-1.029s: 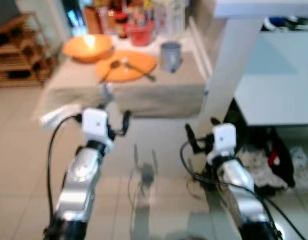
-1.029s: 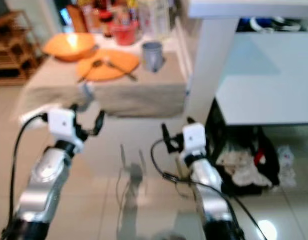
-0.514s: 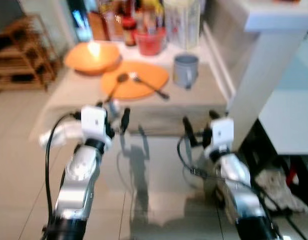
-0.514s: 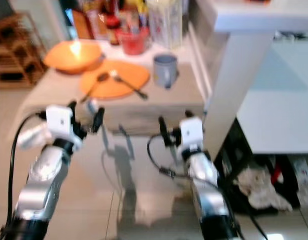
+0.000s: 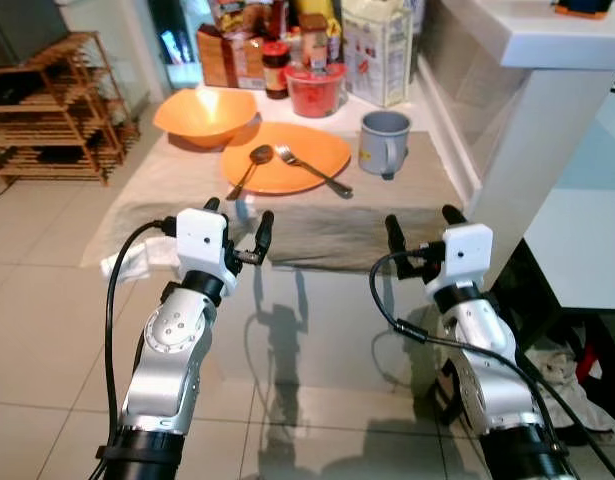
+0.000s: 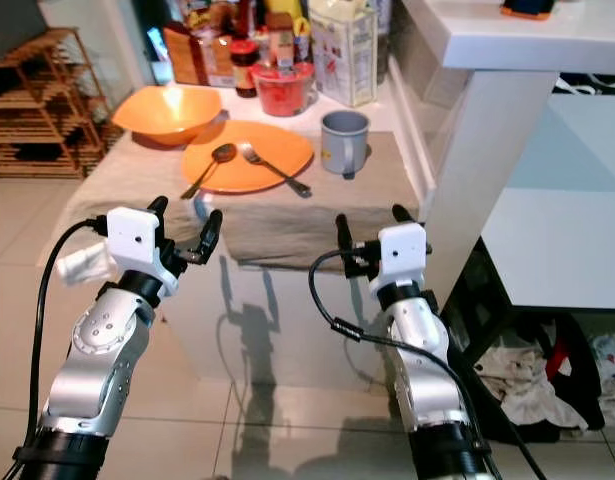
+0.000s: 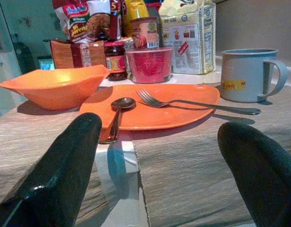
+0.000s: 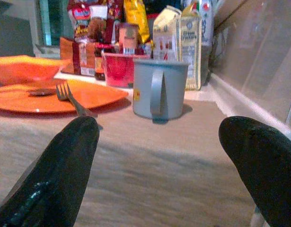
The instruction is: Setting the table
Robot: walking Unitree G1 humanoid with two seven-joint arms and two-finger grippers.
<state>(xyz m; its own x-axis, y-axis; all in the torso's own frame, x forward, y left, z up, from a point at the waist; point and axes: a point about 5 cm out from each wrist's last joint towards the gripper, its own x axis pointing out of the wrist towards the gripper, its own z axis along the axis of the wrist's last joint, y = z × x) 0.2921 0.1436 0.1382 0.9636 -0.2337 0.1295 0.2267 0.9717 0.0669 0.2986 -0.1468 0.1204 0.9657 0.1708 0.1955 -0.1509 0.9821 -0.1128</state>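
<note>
On a low table with a beige cloth lies an orange plate that carries a spoon and a fork. An orange bowl stands behind it to the left and a grey-blue mug to its right. My left gripper hovers open at the table's near edge, in line with the plate. My right gripper is open too, at the near edge in front of the mug. Neither holds anything.
Food packets, jars, a red tub and a carton crowd the back of the table. A white counter post stands close on the right, with clothes on the floor beyond it. A wooden rack is at far left.
The camera has come closer to the table and the blur is gone. Both grippers, held out in front and open as before, now reach the table's near edge.
</note>
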